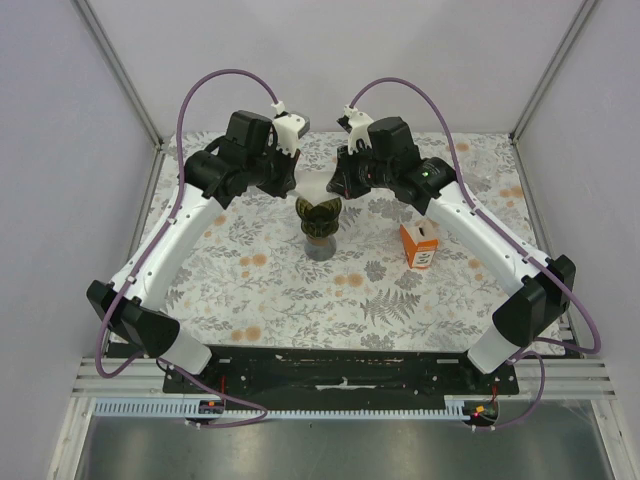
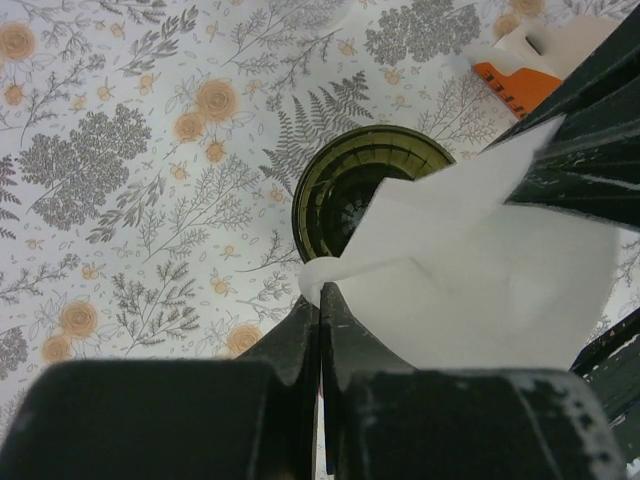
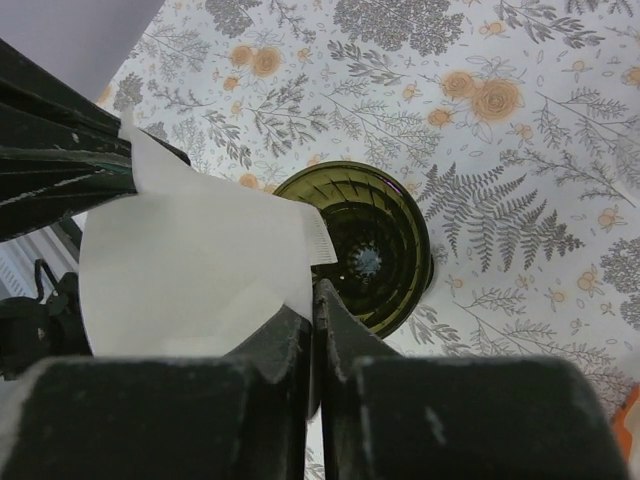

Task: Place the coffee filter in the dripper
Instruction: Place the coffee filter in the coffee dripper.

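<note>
Coffee filter looks light, floppy (likely tears easily); left pincer and right pincer clamp its opposite edges.

- The whole table is taken in from high above and behind, looking down and forward.
- The dripper is looked down on closely from the left wrist.
- The same dripper is caught by the right wrist, equally close, from the opposite side; it is shared by all three views.
</note>
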Tool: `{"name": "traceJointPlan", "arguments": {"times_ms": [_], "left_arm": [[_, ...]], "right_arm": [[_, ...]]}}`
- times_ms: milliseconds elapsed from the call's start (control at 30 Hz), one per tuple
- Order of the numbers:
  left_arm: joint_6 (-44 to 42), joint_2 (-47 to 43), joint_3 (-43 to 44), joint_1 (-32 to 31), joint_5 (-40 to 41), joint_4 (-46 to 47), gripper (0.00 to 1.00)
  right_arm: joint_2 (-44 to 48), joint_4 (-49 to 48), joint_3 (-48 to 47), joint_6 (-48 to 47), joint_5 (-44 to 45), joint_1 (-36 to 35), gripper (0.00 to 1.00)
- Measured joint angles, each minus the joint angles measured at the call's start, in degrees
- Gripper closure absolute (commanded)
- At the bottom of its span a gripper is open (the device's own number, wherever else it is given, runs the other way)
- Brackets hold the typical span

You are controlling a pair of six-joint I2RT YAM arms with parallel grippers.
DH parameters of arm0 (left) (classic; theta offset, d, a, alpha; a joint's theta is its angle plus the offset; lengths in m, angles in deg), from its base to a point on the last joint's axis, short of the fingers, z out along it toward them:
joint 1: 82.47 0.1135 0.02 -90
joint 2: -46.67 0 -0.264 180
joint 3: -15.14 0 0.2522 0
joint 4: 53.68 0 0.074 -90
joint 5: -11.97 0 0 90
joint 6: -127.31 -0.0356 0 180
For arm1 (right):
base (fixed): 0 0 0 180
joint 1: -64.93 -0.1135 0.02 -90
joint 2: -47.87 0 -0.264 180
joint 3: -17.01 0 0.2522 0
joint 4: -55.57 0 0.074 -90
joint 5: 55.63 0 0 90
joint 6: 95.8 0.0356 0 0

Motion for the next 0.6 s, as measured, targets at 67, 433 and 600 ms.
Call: {"name": "traceJointPlan", "arguments": {"times_ms": [67, 433, 600], "left_arm": [[0.0, 0.0, -0.7, 0.04, -0.2, 0.04, 0.98], [0.07, 2.01, -1.44, 0.2, -2.01, -0.11, 0.98], [0.5, 3.8, -1.44, 0.2, -3.89, -0.04, 0.98]], "right_arm": [[-0.15, -0.02, 0.04, -0.42, -1.05, 0.35, 0.75], [4.2, -4.5, 3.26, -7.1, -2.08, 0.94, 0.65], [8.48, -10.56, 6.73, -9.25, -5.2, 0.55, 0.87]]}}
